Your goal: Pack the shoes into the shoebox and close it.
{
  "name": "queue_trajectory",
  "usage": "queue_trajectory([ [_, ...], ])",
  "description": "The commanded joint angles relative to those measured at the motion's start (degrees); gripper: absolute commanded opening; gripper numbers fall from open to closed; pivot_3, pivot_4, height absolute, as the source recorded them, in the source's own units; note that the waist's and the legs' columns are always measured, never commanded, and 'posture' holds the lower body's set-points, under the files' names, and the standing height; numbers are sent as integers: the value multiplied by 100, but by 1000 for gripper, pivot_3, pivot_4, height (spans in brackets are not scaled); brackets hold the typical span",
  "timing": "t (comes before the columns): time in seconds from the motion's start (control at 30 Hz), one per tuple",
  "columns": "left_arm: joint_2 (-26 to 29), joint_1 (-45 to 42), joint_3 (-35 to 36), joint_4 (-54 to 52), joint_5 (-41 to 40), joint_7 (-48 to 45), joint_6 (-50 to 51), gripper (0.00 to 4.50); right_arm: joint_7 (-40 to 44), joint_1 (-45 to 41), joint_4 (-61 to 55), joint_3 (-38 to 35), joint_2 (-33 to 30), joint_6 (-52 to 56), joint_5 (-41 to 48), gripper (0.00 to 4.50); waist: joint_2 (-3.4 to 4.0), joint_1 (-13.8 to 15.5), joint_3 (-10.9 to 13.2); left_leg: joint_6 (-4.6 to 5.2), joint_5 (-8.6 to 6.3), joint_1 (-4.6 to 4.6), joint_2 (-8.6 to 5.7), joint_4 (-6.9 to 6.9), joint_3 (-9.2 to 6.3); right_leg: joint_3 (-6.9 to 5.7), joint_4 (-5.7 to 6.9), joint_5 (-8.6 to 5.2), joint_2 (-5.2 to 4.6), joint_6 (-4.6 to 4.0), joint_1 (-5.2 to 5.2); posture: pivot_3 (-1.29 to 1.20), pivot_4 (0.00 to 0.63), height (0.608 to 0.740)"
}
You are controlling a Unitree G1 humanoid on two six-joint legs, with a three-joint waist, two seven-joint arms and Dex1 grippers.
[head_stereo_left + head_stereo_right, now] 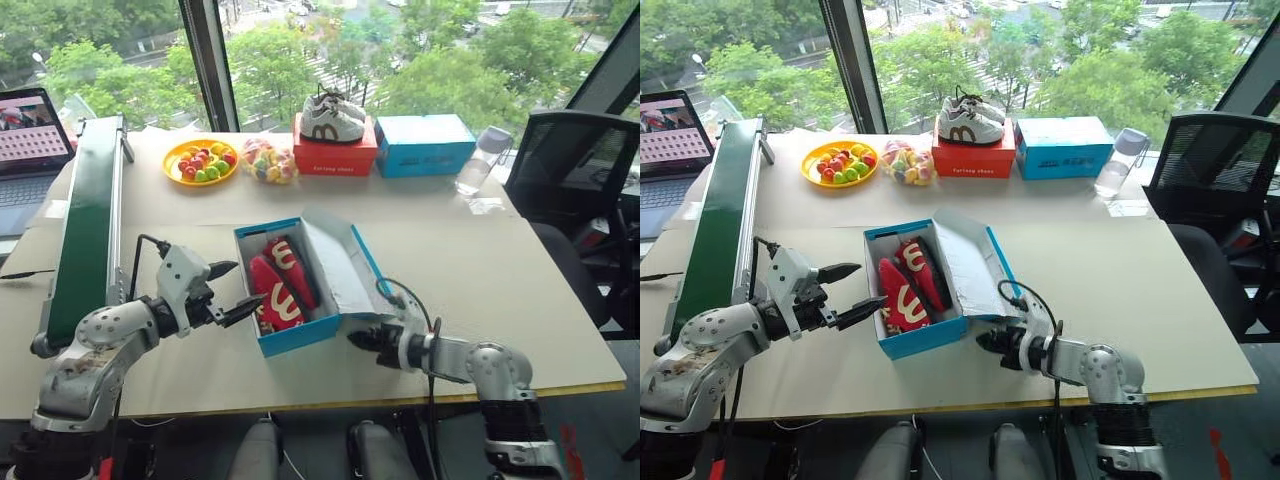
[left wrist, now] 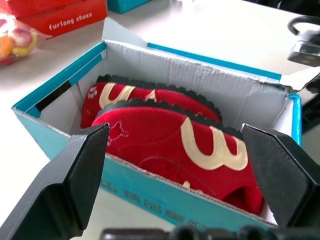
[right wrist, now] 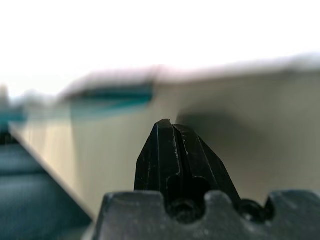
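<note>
- Our left gripper [image 1: 232, 290] hangs just beside the left side of the shoebox [image 1: 297, 338], its 2 black fingers [image 2: 75, 180] spread wide apart with nothing between them.
- Through the left wrist view we look between those fingers straight over the box wall at the shoes [image 2: 170, 137].
- Our right gripper [image 1: 362, 340] sits low over the table [image 1: 480, 270], at the front right corner of the shoebox, under the edge of the lid [image 1: 335, 262]; its 2 fingers [image 3: 175, 155] are pressed together and grip nothing.
- We cannot tell whether the right fingertips touch the box wall or stop just short of it.
- We see the shoebox near the front middle of the table, open, its white inside showing.
- Both red shoes lie inside it, side by side on their sides, pale marks facing up.
- We see the lid still raised, leaning out to the right from the box's right long edge.
- At the far edge of the table stand a red box [image 1: 335, 155] with white-and-grey sneakers [image 1: 333, 117] on top and a blue box [image 1: 425, 145] beside it.
- Left of those we see a yellow plate of fruit [image 1: 200, 160] and a clear bag of sweets [image 1: 268, 160].
</note>
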Motion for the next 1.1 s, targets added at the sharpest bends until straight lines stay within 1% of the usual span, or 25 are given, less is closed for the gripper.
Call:
queue_trajectory([
  [0.03,67,2,180,-179,-49,-4,33,4500,-531,56,639,-505,424,-1268,-628,59,-4,3,-4,-3,-2,11,22,0,22,-1,-16,-4,7,-29,14,0,150,736],
  [0.07,67,4,181,-183,-47,-1,36,4500,-632,36,779,-691,667,-1635,-628,59,-5,5,-7,-43,-27,24,39,-1,33,-6,-36,3,10,-34,26,0,150,736],
  [0.13,61,-11,186,-196,-59,15,57,4500,-586,-39,922,-993,1097,-2064,-403,59,5,-8,-14,-62,-39,50,71,-11,47,-16,-79,11,22,-40,61,0,150,736],
  [0.23,34,-46,212,-194,-94,38,87,4500,-298,-265,968,-1595,1729,-2280,476,59,9,-76,-18,-69,-43,44,149,-15,75,-22,-149,19,54,-52,68,0,150,736],
  [0.27,27,-48,226,-189,-98,43,96,4500,-136,-332,907,-1695,1837,-2343,667,59,10,-100,-18,-69,-44,30,167,-39,82,-25,-177,27,55,-59,65,0,150,736],
  [0.33,15,-47,259,-185,-110,68,124,4500,144,-418,783,-1784,1923,-2416,900,59,10,-138,-18,-69,-43,12,217,-47,129,-21,-172,48,44,-60,55,0,150,736],
  [0.37,7,-41,298,-194,-143,88,158,4500,211,-475,729,-1871,1968,-2392,1120,59,14,-137,-17,-69,-43,12,222,-45,192,-16,-162,105,27,-62,39,0,150,736],
  [0.4,0,-24,363,-214,-196,118,205,4500,294,-547,634,-1922,1992,-2364,1341,59,49,-135,-18,-69,-43,10,222,-45,219,-17,-157,109,20,-60,24,0,150,736],
  [0.43,7,6,436,-242,-249,157,264,4500,387,-613,525,-1909,1971,-2294,1521,59,66,-125,-20,-68,-42,-13,221,-52,250,-20,-147,110,7,-60,-19,0,150,736],
  [0.5,36,108,612,-316,-374,205,405,4500,552,-700,324,-1728,1820,-2146,1649,59,72,-127,-20,-51,-31,-26,215,-39,275,-23,-95,113,15,-60,-44,0,150,736],
  [0.53,45,143,667,-347,-410,219,456,4500,596,-713,275,-1657,1757,-2109,1664,59,72,-131,-20,-7,-3,-25,225,-21,279,-21,-58,103,27,-64,-50,0,150,736],
  [0.63,129,400,1045,-528,-596,277,723,4500,860,-840,-120,-1554,1541,-1846,2035,59,72,-128,-21,-5,-7,-25,244,-38,278,-13,-51,75,59,-71,-58,0,150,736],
  [0.7,245,705,1562,-718,-814,287,986,4500,1146,-959,-508,-1361,1167,-1539,2212,59,72,-133,-21,4,-17,-26,245,-40,279,-13,-41,63,61,-73,-63,0,150,736],
  [0.77,395,1090,2226,-920,-1154,204,1316,4500,1442,-1073,-907,-1069,717,-1212,2308,59,72,-127,-20,4,-22,-37,245,-38,283,-8,-40,61,60,-71,-75,0,150,736],
  [0.87,589,1622,2934,-1041,-1413,14,1585,4500,1615,-1287,-1192,-789,314,-934,2448,59,72,-128,-21,4,-22,-43,246,-28,286,-9,-42,60,57,-69,-79,0,150,736],
  [0.93,683,1885,3196,-1094,-1430,-41,1649,4500,1765,-1489,-1403,-417,64,-825,2263,59,73,-122,-21,3,-22,-31,250,-26,290,-8,-44,38,56,-44,-75,0,150,736],
  [0.97,712,1993,3308,-1142,-1448,-69,1679,4500,1830,-1623,-1515,-153,-55,-774,2082,59,73,-120,-21,2,-23,-25,250,-26,290,-9,-43,26,55,-65,-70,0,150,736],
  [1.0,720,2041,3375,-1188,-1491,-60,1705,4500,1887,-1736,-1601,142,-173,-755,1851,59,73,-121,-21,-36,-47,-19,253,-26,291,-10,-45,21,56,-79,-68,0,150,736],
  [1.1,674,2048,3321,-1408,-1623,74,1759,4500,1912,-2081,-1586,1268,-325,-916,787,59,72,-108,-22,-50,-55,-12,255,-30,296,-11,-48,23,50,-87,-70,0,150,736],
])
